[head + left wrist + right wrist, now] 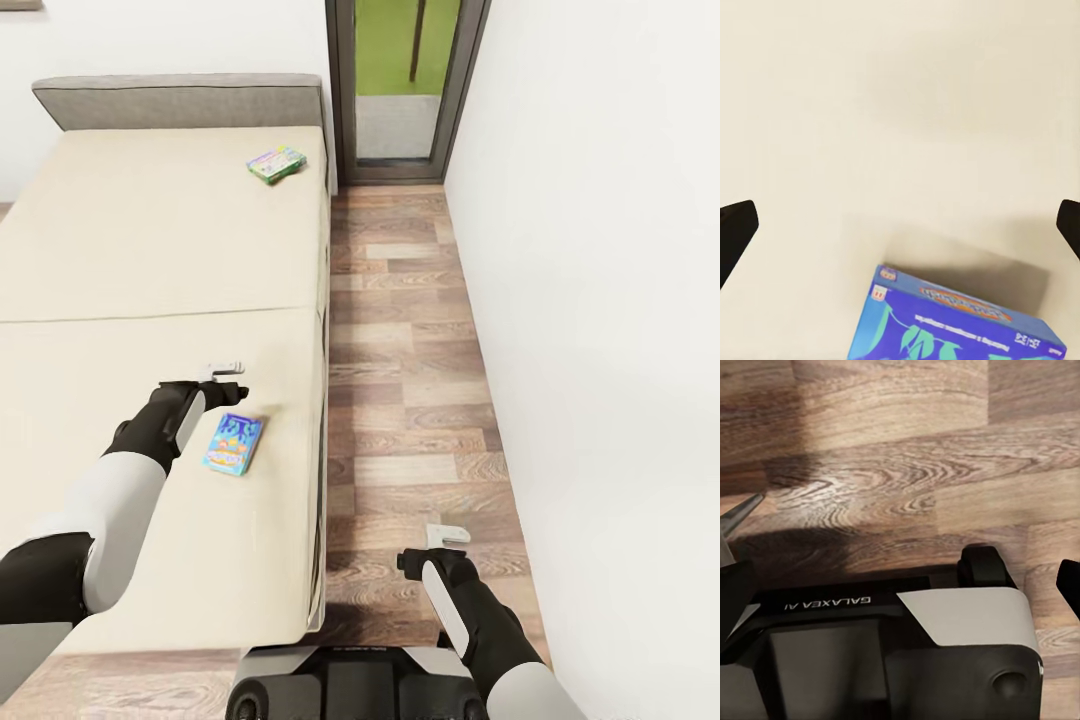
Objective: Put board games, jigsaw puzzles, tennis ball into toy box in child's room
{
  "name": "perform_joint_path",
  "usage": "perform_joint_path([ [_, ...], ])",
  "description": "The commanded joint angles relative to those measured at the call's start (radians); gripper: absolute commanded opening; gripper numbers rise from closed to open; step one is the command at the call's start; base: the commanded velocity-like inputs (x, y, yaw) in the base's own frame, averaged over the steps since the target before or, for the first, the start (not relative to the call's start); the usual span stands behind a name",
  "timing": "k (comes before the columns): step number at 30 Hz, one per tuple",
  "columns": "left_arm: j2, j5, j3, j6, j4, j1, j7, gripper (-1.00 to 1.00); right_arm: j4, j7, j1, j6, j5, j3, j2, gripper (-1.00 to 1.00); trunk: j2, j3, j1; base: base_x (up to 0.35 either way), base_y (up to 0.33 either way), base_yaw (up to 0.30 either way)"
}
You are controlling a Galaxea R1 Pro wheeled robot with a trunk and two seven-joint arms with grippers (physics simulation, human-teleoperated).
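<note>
On the bed (150, 260), seen from the head camera, two board games lie well apart: a blue game box (233, 444) near the mattress edge, just at five o'clock from the left gripper (226, 371), and a green-and-white game box (276, 163) up by the grey headboard (180, 100) at about one o'clock. Its lettering is too small to read. From the left wrist camera the blue game box (952, 319) is cut off by the frame edge, though its side lettering and leaf pattern show (the head camera gives none of that); the dark fingertips (735, 232) sit at opposite edges, spread wide, nothing between them. Over the wood-plank floor (400, 350) hangs the right gripper (447, 535); its wrist camera shows the robot base (900, 652) marked GALAXEA AI, with fingertips parted and empty.
</note>
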Motion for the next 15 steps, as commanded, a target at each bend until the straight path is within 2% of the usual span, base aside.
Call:
perform_joint_path([
  [1,0.0,-0.005,0.003,0.005,-0.002,0.0,-0.004,1.0,-0.001,-0.009,0.0,0.002,-0.01,0.002,0.0,1.0,-0.001,-0.002,0.0,0.0,0.0,0.0],
  [15,0.0,-0.005,0.002,-0.009,-0.002,0.0,-0.004,1.0,-0.001,-0.009,0.0,0.001,-0.01,0.002,0.0,1.0,-0.001,-0.025,0.0,0.0,0.0,0.0],
])
